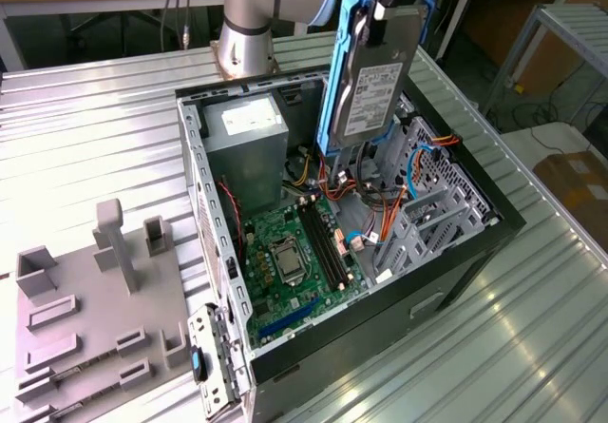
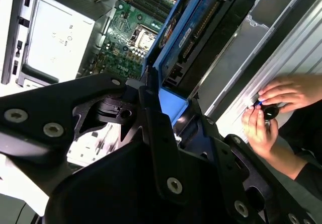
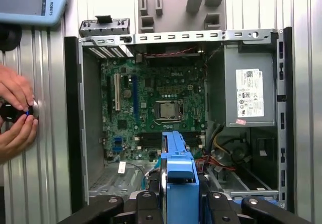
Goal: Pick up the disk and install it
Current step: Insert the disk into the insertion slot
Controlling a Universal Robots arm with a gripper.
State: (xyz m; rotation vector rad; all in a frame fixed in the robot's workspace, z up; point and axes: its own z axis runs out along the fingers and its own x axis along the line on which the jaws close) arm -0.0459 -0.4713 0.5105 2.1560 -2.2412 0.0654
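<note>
Disk [image 1: 372,86] hangs upright with its label showing, top edge clamped tight in the tool [image 1: 380,9], directly above the open computer case [image 1: 446,285] lying on the bench [image 1: 85,138].

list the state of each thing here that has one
computer case, on its side, side panel off
power supply, mounted inside the computer case
gripper, shut on the disk
disk, on edge, held over the computer case
hands, pinching a small black part beside the computer case
</note>
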